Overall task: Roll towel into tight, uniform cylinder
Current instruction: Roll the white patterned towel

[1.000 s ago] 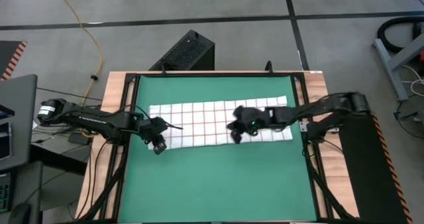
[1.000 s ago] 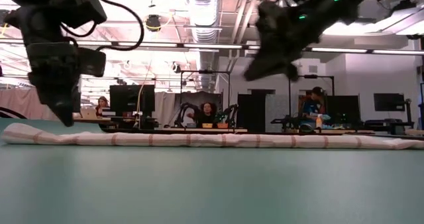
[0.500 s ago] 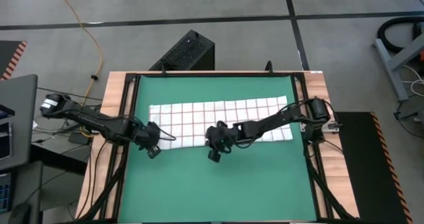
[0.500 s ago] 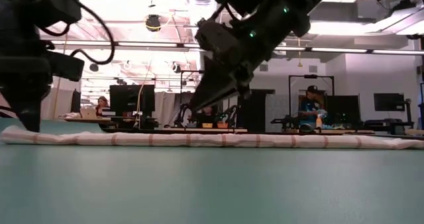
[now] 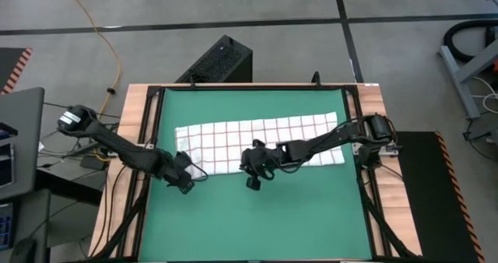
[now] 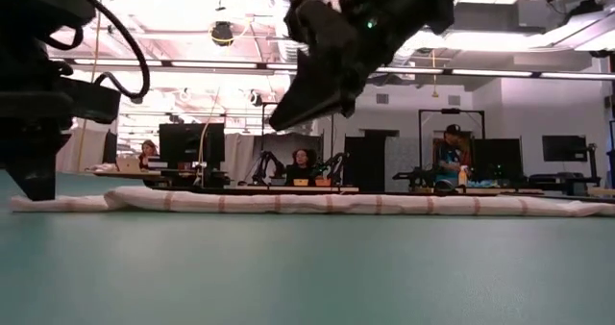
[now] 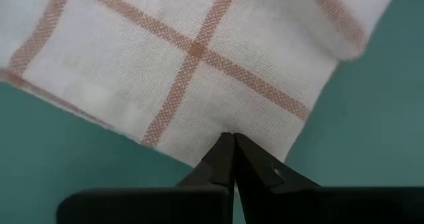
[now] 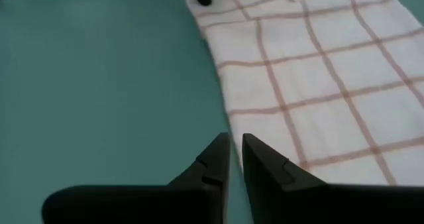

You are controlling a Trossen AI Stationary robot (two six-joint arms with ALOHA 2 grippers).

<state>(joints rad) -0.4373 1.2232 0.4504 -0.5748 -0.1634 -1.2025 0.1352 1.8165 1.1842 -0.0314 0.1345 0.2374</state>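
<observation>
Towel (image 5: 257,142) lies as a long folded strip across the far half of the green mat (image 5: 249,212), seen from above; the left gripper (image 5: 184,184) sits at its near-left corner, the right gripper (image 5: 254,180) at its near edge mid-strip. Low view shows people at desks behind. Left wrist: fingers pressed together on the towel's edge. Right wrist: fingers (image 8: 212,164) narrowly parted, holding nothing.

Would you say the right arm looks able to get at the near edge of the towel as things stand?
Probably yes: the right claw hangs just off the towel's near edge, with only bare mat between them.
</observation>
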